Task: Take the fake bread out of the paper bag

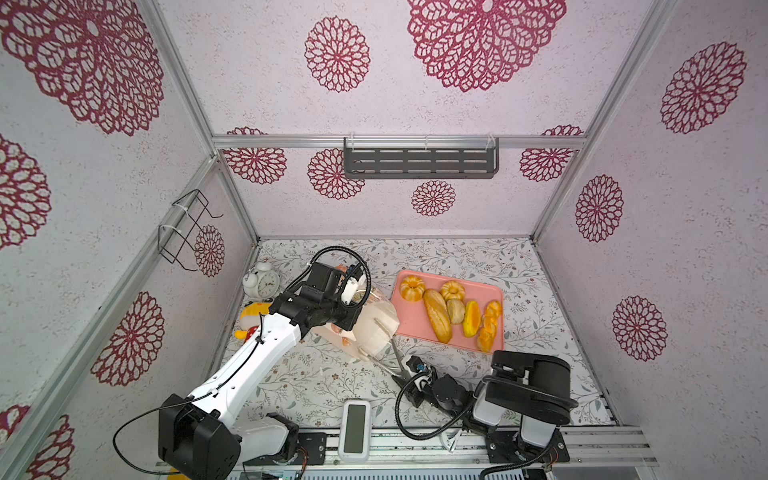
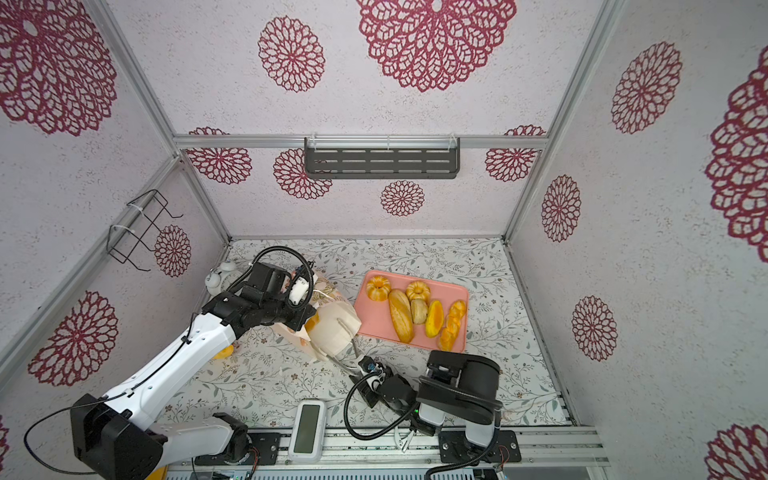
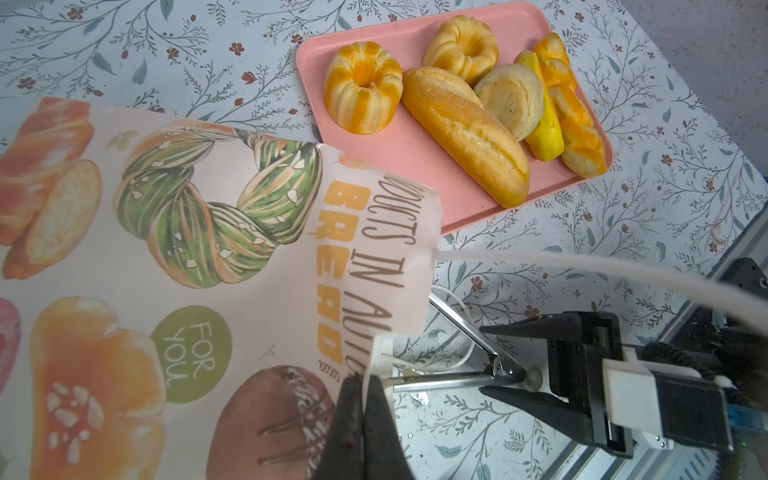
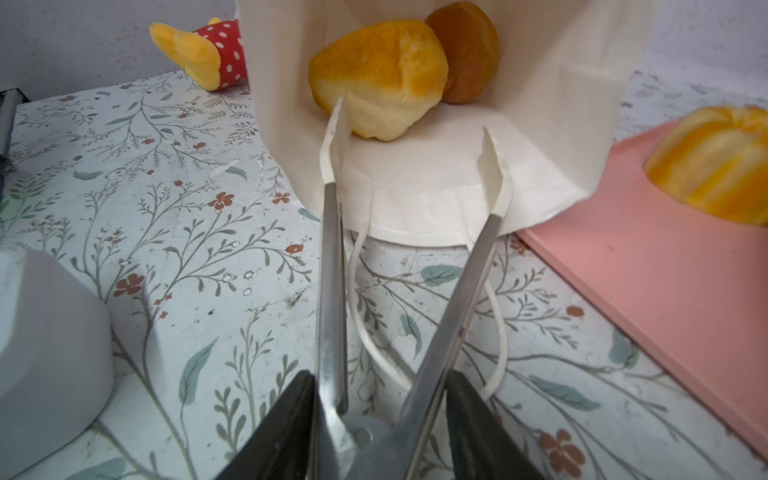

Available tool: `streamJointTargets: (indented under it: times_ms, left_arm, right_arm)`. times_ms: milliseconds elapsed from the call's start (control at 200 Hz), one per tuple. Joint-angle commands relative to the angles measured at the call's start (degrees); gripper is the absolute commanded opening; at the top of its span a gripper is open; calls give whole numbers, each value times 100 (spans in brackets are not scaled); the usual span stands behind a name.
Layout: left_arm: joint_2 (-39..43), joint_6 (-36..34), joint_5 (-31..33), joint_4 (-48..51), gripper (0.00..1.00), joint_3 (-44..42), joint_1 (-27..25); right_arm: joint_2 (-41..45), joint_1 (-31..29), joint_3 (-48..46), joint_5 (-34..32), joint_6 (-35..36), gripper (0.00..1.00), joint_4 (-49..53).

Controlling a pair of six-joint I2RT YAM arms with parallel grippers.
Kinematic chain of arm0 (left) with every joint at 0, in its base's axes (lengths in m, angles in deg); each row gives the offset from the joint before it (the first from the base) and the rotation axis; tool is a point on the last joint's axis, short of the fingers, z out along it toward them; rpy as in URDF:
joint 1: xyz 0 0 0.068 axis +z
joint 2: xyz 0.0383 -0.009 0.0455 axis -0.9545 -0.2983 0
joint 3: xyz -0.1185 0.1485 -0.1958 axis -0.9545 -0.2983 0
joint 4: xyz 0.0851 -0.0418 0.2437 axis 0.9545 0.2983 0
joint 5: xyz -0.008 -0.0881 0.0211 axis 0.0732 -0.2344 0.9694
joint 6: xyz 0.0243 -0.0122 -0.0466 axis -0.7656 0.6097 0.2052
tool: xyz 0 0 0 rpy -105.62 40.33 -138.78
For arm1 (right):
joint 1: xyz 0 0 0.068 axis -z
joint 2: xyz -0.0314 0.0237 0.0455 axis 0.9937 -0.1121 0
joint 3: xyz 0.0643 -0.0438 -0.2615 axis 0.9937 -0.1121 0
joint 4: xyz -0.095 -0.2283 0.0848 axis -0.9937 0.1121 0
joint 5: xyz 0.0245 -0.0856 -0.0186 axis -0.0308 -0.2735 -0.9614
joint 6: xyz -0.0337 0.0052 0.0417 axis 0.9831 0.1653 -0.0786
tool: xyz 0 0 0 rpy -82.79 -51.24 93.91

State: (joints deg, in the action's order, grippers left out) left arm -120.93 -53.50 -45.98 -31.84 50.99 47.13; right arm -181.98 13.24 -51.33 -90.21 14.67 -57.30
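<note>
Note that the paper bag (image 1: 374, 328) lies on its side on the desk (image 1: 311, 382) in both top views, with its mouth turned toward the right arm and just beside the pink tray (image 1: 411, 328). The left gripper (image 3: 363, 384) has its fingers closed on a white strip of the bag's rim. The right gripper (image 4: 378, 386) has its fingers pressed against the two arms of a pair of metal tongs (image 4: 332, 291), so you can read this as a grip on the tool; the tongs' white tips stand apart inside the bag's mouth. Locate two pieces of the fake bread (image 4: 399, 62) inside the bag: a yellow roll (image 4: 374, 79) in front and a brown bun (image 4: 469, 54) behind it, the two touching. One tong tip lies at the roll's near edge; the other stands clear of it over the bag's lower wall. Six more pieces lie on the tray: a long loaf (image 1: 437, 316), two fluted ring buns (image 1: 412, 287), a round bun (image 1: 456, 311) and two yellow-orange rolls (image 1: 471, 318). A plush toy (image 4: 208, 54) lies beyond the bag, near the wall.
</note>
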Motion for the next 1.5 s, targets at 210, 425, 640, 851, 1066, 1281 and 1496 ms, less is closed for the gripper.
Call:
streamJointTargets:
  times_ms: [210, 425, 640, 851, 1066, 1281, 1496]
  left_arm:
    - [133, -39, 12, 24, 0, 60, -37]
    - [278, -65, 11, -24, 0, -24, -37]
    - [497, -143, -126, -168, 0, -219, -39]
    - [760, -154, -108, -191, 0, -514, -41]
    - [763, -14, -51, -310, 0, -646, -38]
    - [635, 88, -19, -358, 0, -573, -37]
    - [659, 138, 47, -354, 0, -605, -40]
  right_arm:
    - [1499, 19, 1164, 823, 57, 28, 3229]
    - [1797, 72, 2036, 1025, -413, 23, 4852]
    - [2200, 578, 2595, 1071, -964, 20, 5939]
    - [2424, 904, 2878, 1505, -1947, 20, 6570]
    - [3000, 994, 2501, 1479, -3259, 14, 6435]
    - [3699, 1055, 2144, 1498, -3926, 13, 6580]
    - [3762, 1229, 2191, 2279, -4039, 13, 6754]
